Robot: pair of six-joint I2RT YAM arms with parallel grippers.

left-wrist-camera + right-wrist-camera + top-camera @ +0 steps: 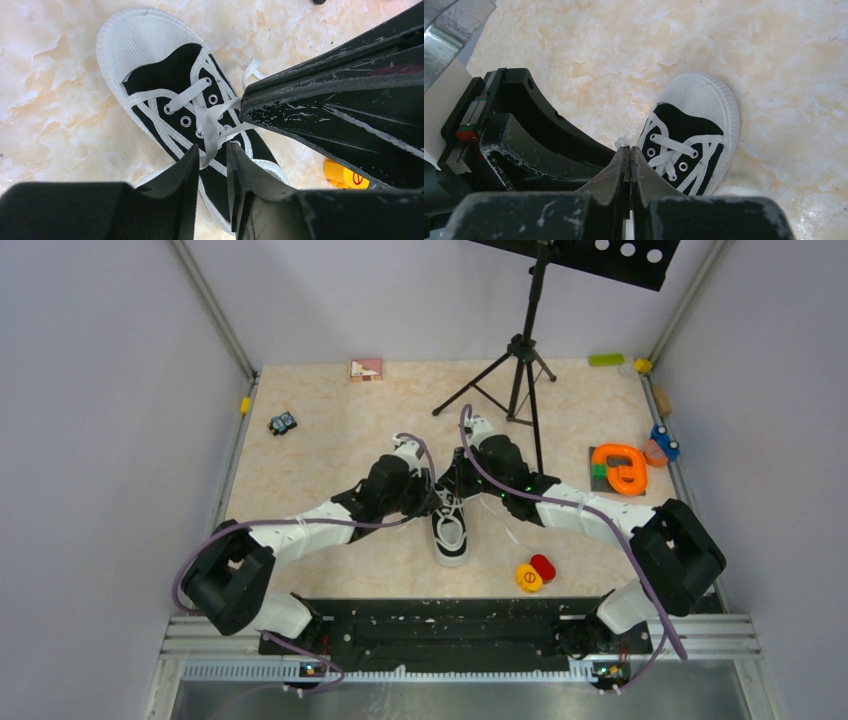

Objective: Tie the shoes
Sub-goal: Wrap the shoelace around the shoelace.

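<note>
A small black shoe with white laces, white toe cap and white sole rim lies mid-table, heel toward the arm bases. Both grippers meet over its laced part. My left gripper stands slightly open; a loose white lace hangs down in the gap between its fingers. In the left wrist view my right gripper comes in from the right, pinching lace strands at its tip. My right gripper is shut, a bit of white lace poking out past its tips, and the shoe lies just right of it.
A black tripod stand rises just behind the shoe. An orange ring toy on a dark pad sits to the right, and red and yellow discs lie near the front. A small toy car and a pink block sit at the back left.
</note>
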